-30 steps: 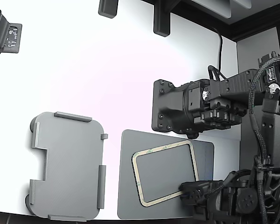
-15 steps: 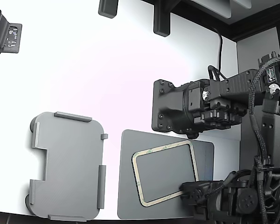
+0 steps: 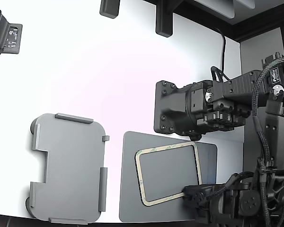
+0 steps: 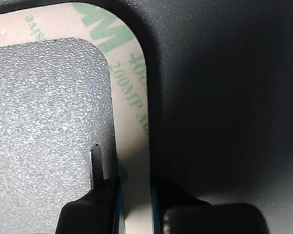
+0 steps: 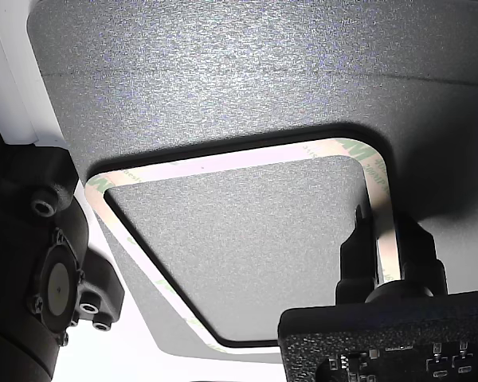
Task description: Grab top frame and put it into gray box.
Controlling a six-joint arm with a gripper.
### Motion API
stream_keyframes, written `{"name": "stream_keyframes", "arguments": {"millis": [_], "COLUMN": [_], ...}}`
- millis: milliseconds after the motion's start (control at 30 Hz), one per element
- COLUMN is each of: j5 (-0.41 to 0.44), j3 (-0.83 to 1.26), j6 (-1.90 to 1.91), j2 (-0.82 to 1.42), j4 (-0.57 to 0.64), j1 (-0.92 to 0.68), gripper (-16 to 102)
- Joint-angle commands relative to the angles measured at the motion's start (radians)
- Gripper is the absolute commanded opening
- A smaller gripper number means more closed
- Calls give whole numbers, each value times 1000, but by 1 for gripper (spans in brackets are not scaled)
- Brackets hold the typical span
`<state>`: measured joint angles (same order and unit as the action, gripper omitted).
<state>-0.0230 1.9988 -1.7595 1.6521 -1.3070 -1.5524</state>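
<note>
The top frame [image 3: 165, 147], a thin cream ring with green print, lies tilted over a dark gray flat plate [image 3: 128, 189] at the exterior view's lower right. My gripper [image 3: 185, 193] is shut on the ring's near right side. The wrist view shows the frame strip [image 4: 132, 122] pinched between my two black fingertips [image 4: 135, 187]. In the other view the frame [image 5: 223, 161] casts a shadow on the plate [image 5: 223, 64], so it seems slightly raised, with my gripper [image 5: 386, 239] clamped on it. The gray box [image 3: 68, 165], a light gray tray, sits empty at the exterior view's lower left.
My arm's black base stands just beyond the plate's far edge. Black fixtures stand at the table's far edge [image 3: 163, 21] and at the exterior view's upper left [image 3: 4, 35]. My arm's base and cables [image 3: 267, 189] fill the exterior view's right side.
The frame has turned slightly and its near edge has shifted a little away from the table's front edge. The gray box and my arm's base have not moved.
</note>
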Motion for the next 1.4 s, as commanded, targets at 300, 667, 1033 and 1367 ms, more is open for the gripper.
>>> {"name": "stream_keyframes", "arguments": {"millis": [300, 667, 1033, 1367], "j5": [-15, 86, 422, 655], "j3": [-32, -291, -503, -554], "j6": [-2, 324, 1163, 1543], "j2": [48, 77, 92, 133], "j4": [15, -221, -272, -302], "j1": [9, 32, 175, 414], "gripper": [-10, -11, -11, -11]}}
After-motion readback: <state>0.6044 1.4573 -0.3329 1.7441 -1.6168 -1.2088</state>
